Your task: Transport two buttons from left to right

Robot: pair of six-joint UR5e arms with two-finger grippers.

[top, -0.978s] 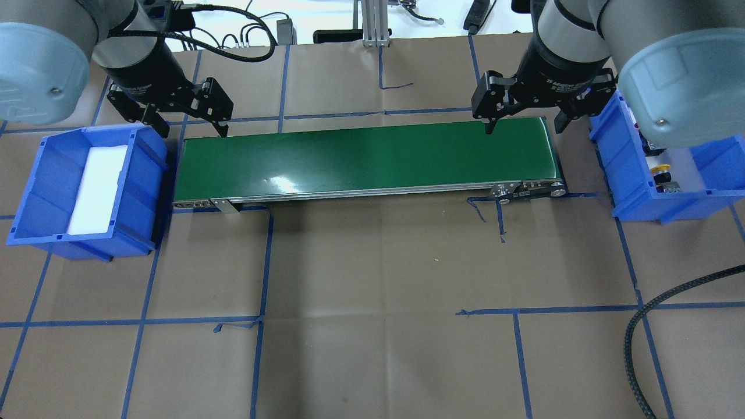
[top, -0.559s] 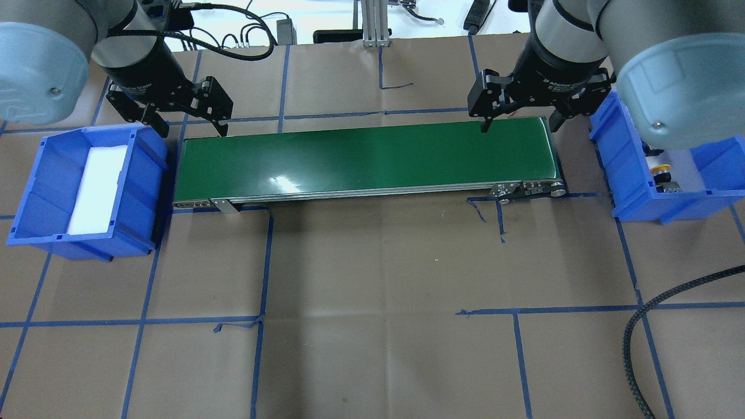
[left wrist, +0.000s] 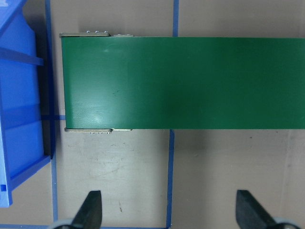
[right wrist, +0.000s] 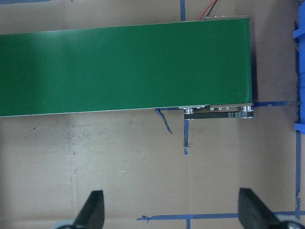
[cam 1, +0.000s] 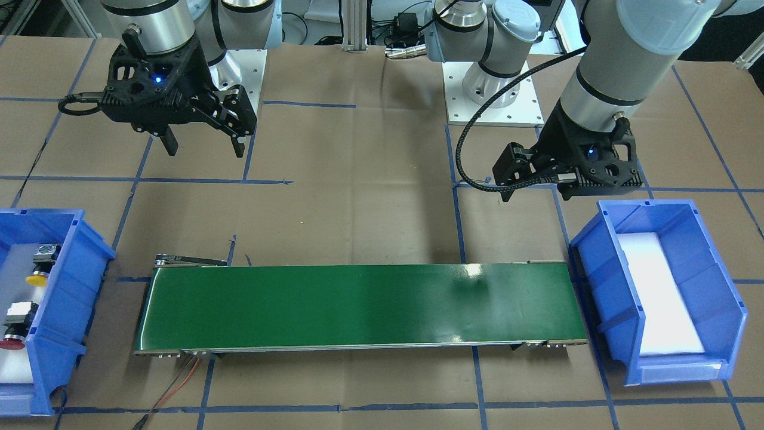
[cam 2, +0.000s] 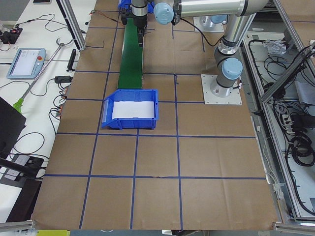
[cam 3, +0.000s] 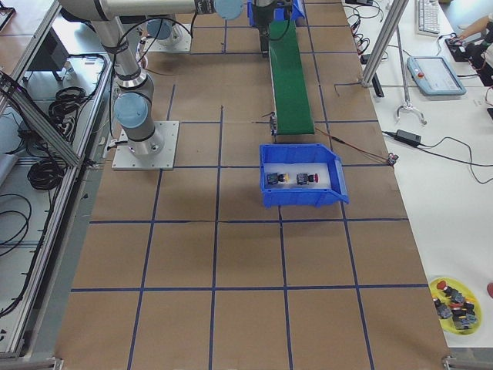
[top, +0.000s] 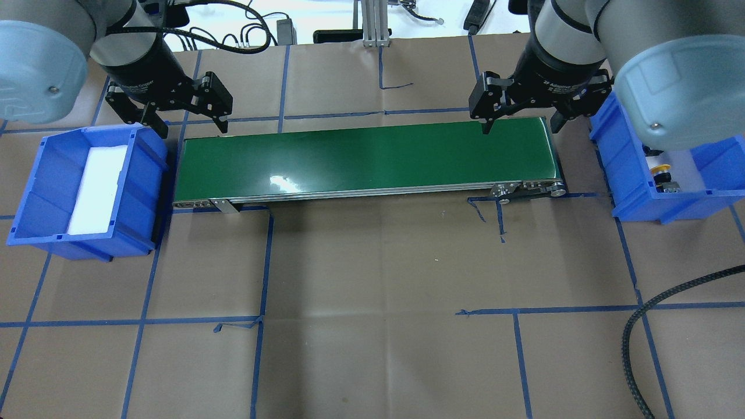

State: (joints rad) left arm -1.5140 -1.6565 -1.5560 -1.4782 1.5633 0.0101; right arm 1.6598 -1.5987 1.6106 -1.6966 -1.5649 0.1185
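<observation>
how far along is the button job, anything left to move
Looks done: the yellow-capped push-button switch and the red-capped switch both lie in the blue plastic bin on the robot's right. In hand: nothing; left gripper and right gripper are open, green conveyor belt bare. Left: nothing visible; the left-side blue bin holds only white foam.

belt (cam 1: 358, 304) green | bin (cam 1: 597, 286) blue | yellow button (cam 1: 37, 278) | red button (cam 1: 12, 342)

The left gripper (top: 191, 125) points straight down, its 2 fingers spread wide apart. The right gripper (top: 521, 125) points down too, its 2 fingers spread just as wide.
</observation>
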